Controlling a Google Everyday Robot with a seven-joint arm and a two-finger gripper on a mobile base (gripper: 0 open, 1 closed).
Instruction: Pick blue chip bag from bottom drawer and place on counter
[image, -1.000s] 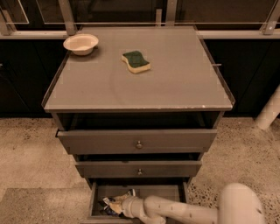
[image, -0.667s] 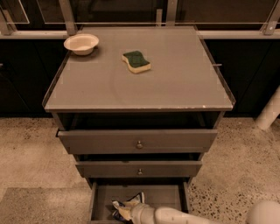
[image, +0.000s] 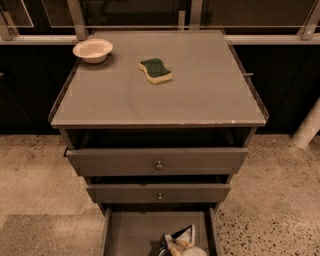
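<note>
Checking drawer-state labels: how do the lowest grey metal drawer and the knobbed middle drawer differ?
The lowest drawer is pulled out, floor visible; middle drawer nearly shut. It holds the dark-blue chip bag with the gripper at it; middle drawer's inside is hidden. Lowest is narrower than middle. Both grey metal.

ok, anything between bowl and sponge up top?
Nothing: bare counter between bowl and sponge in the camera view. The gripper is down in the bottom drawer at the blue chip bag.

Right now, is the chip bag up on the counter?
No, the counter holds just a bowl and a sponge, while the blue chip bag lies down in the bottom drawer by the tool.
</note>
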